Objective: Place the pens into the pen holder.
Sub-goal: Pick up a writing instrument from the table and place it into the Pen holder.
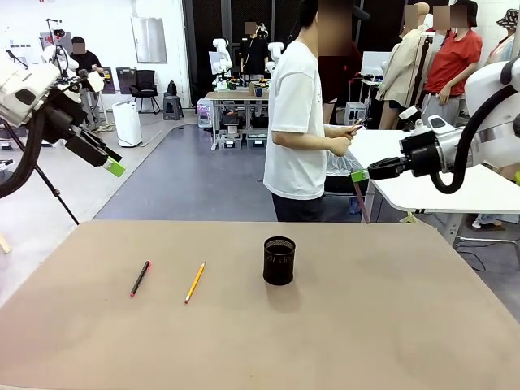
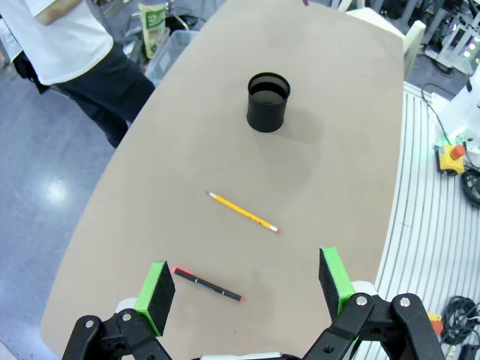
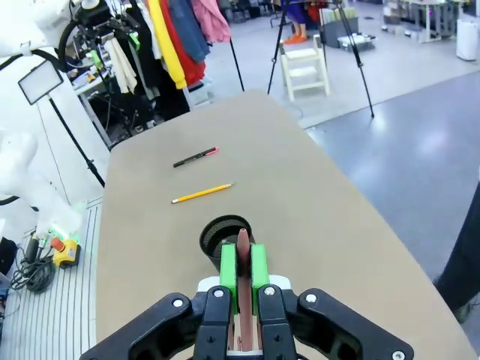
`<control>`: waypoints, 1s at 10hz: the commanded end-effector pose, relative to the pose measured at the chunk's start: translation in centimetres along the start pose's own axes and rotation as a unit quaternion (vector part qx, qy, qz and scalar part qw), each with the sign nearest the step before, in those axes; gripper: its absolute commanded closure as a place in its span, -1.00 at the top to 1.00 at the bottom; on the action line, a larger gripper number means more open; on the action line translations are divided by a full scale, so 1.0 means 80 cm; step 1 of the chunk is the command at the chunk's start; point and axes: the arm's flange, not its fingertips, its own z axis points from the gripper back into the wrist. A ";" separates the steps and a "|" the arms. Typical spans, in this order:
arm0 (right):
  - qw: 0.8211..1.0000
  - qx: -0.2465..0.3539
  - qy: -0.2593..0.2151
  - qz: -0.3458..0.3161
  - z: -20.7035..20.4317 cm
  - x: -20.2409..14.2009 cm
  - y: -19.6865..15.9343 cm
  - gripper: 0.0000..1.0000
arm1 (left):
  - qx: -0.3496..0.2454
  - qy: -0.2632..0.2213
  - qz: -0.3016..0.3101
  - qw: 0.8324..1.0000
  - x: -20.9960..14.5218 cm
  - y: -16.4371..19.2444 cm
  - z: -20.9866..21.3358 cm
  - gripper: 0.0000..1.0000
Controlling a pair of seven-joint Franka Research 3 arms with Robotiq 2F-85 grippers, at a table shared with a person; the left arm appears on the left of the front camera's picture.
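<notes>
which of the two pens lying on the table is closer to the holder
The yellow pencil: it lies between the red pen and the black mesh pen holder.

This is a robotics lab in a big open hall. A bare brown table (image 1: pixel 455 325) stands on a polished grey floor (image 1: pixel 195 179). Beyond its far edge are workbenches (image 1: pixel 231 96) loaded with gear, an office chair (image 1: pixel 146 85) and people standing about. Past its left edge stand a tripod (image 3: pixel 364 81) and a rail of hanging clothes (image 3: pixel 176 37). Along the near edge are a light panel (image 3: pixel 39 81) on a stand, loose cables (image 3: pixel 30 270) and a yellow emergency-stop box (image 3: pixel 64 251).
</notes>
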 end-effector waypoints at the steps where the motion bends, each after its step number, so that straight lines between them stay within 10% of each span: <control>1: 1.000 -0.004 0.002 0.000 -0.002 0.002 0.000 -1.00 | 0.000 -0.002 -0.002 1.000 0.000 0.000 0.001 1.00; 7: 1.000 0.001 0.001 -0.001 -0.001 -0.001 0.000 -1.00 | 0.000 -0.002 -0.002 1.000 0.000 0.000 0.001 1.00; 10: 0.988 0.007 -0.107 0.110 -0.016 0.012 -0.027 -1.00 | 0.000 -0.002 -0.002 1.000 0.000 0.000 0.001 1.00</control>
